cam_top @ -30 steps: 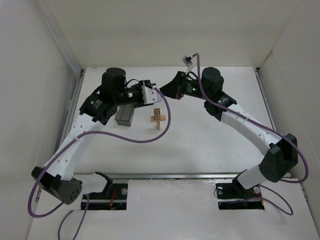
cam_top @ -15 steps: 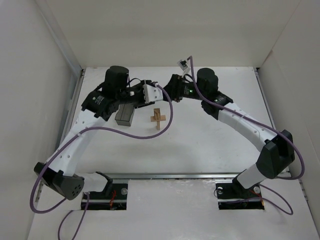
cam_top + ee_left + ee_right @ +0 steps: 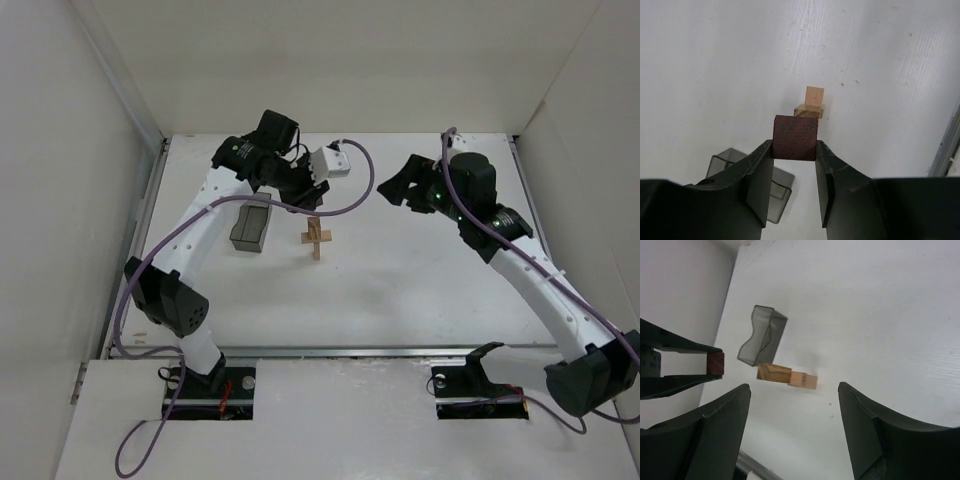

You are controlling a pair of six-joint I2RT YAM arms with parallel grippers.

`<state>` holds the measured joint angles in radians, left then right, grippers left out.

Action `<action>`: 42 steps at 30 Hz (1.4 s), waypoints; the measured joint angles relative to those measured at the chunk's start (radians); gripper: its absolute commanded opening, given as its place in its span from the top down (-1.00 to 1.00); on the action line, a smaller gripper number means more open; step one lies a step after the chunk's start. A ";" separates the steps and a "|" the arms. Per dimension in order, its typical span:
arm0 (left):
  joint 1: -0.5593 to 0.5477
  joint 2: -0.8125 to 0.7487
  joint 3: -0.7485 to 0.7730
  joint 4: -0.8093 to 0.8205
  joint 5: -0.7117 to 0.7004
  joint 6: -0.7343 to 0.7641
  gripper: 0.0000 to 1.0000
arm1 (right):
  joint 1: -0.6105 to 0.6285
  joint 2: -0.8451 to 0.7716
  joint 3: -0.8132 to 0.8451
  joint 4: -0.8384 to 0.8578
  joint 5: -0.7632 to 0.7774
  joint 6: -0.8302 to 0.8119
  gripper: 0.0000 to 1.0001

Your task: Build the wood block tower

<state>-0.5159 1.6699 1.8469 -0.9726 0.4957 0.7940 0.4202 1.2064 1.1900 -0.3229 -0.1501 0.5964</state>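
My left tool [image 3: 795, 150] clamps a grainy dark-red cube [image 3: 795, 136] above the matte white worktop [image 3: 715, 75], white walls [image 3: 350, 60] around; my right tool [image 3: 794, 400] gapes.

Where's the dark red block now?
Left wrist view: the block sits pinched in the left tool, near the tan tower, not touching it.
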 measured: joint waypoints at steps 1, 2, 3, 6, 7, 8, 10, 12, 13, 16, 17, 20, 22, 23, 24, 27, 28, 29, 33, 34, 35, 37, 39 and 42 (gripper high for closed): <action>-0.003 0.016 0.017 -0.020 -0.011 -0.007 1.00 | 0.000 -0.020 -0.008 -0.014 0.025 -0.006 -0.53; -0.010 0.034 0.037 -0.040 -0.026 -0.013 1.00 | -0.003 -0.035 -0.016 -0.027 0.049 -0.015 -0.53; -0.015 0.051 0.056 -0.056 -0.039 -0.018 1.00 | -0.005 -0.043 -0.022 -0.039 0.069 -0.021 -0.53; -0.046 0.101 0.102 -0.089 -0.085 -0.037 1.00 | -0.012 -0.052 -0.045 -0.064 0.112 -0.035 -0.53; -0.057 0.114 0.107 -0.097 -0.101 -0.041 1.00 | -0.016 -0.052 -0.056 -0.073 0.121 -0.040 -0.53; -0.068 0.124 0.109 -0.104 -0.117 -0.044 1.00 | -0.018 -0.053 -0.068 -0.082 0.129 -0.043 -0.53; -0.088 0.137 0.111 -0.117 -0.152 -0.049 1.00 | -0.023 -0.053 -0.085 -0.105 0.144 -0.051 -0.53; -0.106 0.144 0.111 -0.126 -0.189 -0.052 1.00 | -0.027 -0.055 -0.096 -0.124 0.156 -0.056 -0.53; -0.111 0.146 0.111 -0.128 -0.203 -0.053 1.00 | -0.028 -0.060 -0.102 -0.127 0.161 -0.060 -0.53; -0.123 0.150 0.112 -0.136 -0.243 -0.056 1.00 | -0.035 -0.078 -0.112 -0.138 0.170 -0.072 -0.53; -0.124 0.150 0.111 -0.137 -0.256 -0.058 1.00 | -0.035 -0.082 -0.113 -0.142 0.172 -0.076 -0.53; -0.126 0.150 0.111 -0.140 -0.295 -0.063 1.00 | -0.040 -0.091 -0.118 -0.140 0.176 -0.087 -0.53; -0.126 0.151 0.111 -0.140 -0.317 -0.063 1.00 | -0.040 -0.093 -0.127 -0.142 0.176 -0.094 -0.53; -0.127 0.151 0.111 -0.140 -0.324 -0.063 1.00 | -0.040 -0.093 -0.133 -0.141 0.176 -0.096 -0.53; -0.128 0.151 0.111 -0.140 -0.328 -0.063 1.00 | -0.040 -0.093 -0.139 -0.141 0.176 -0.098 -0.53; -0.132 0.153 0.109 -0.141 -0.323 -0.062 1.00 | -0.040 -0.093 -0.156 -0.142 0.175 -0.103 -0.53; -0.132 0.154 0.109 -0.142 -0.319 -0.062 1.00 | -0.040 -0.093 -0.159 -0.143 0.175 -0.103 -0.53; -0.133 0.157 0.108 -0.142 -0.315 -0.062 1.00 | -0.040 -0.093 -0.159 -0.144 0.175 -0.105 -0.53; -0.132 0.165 0.086 -0.142 -0.304 -0.057 1.00 | -0.040 -0.095 -0.159 -0.142 0.169 -0.110 -0.53; -0.132 0.168 0.079 -0.143 -0.302 -0.055 1.00 | -0.040 -0.095 -0.159 -0.142 0.168 -0.111 -0.53; -0.132 0.171 0.073 -0.144 -0.301 -0.051 1.00 | -0.040 -0.095 -0.159 -0.142 0.168 -0.111 -0.53; -0.133 0.179 0.063 -0.144 -0.297 -0.047 1.00 | -0.040 -0.095 -0.159 -0.142 0.168 -0.111 -0.53; -0.132 0.186 0.058 -0.146 -0.296 -0.045 1.00 | -0.040 -0.095 -0.160 -0.142 0.168 -0.111 -0.53; -0.133 0.196 0.058 -0.146 -0.296 -0.043 1.00 | -0.040 -0.095 -0.160 -0.142 0.168 -0.111 -0.53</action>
<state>-0.6487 1.8656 1.9045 -1.1183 0.2001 0.7509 0.3798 1.1114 1.0302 -0.4644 0.0177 0.4858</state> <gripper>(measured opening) 0.319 0.764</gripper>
